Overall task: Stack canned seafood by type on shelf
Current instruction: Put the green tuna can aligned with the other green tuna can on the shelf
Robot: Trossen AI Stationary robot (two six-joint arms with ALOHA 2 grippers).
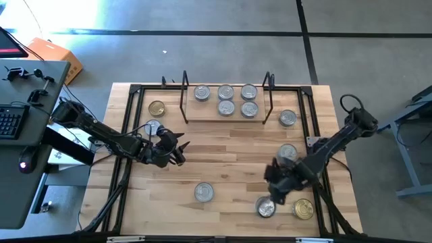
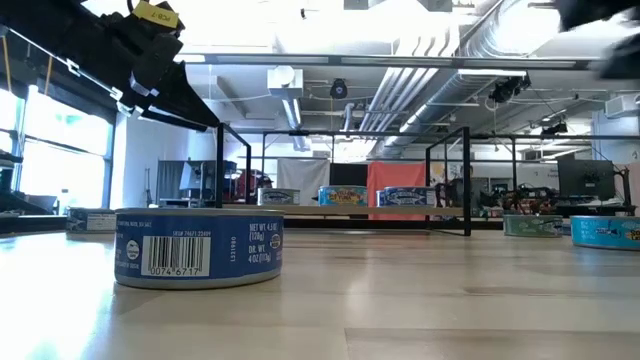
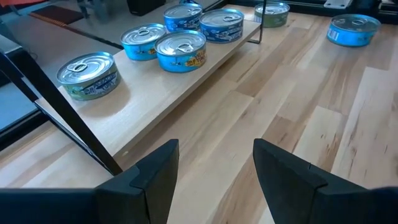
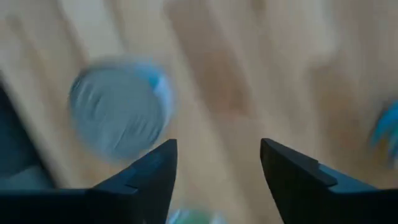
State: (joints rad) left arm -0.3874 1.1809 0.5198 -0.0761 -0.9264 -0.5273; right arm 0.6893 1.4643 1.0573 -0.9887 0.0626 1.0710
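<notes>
Since the short round silver-lidded tin (image 1: 266,207) looks rigid, light and slick, the empty, spread right gripper (image 1: 275,183) should pinch its side wall; the left gripper (image 1: 177,152) waits apart.

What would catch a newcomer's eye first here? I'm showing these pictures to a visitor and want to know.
Probably the cluster of five silver-lidded tins on the shelf at the table's far edge. Next, the blue-labelled tin looming large in the low view. Then the two dark arms over the table, each end effector, left and right, empty and open.
</notes>
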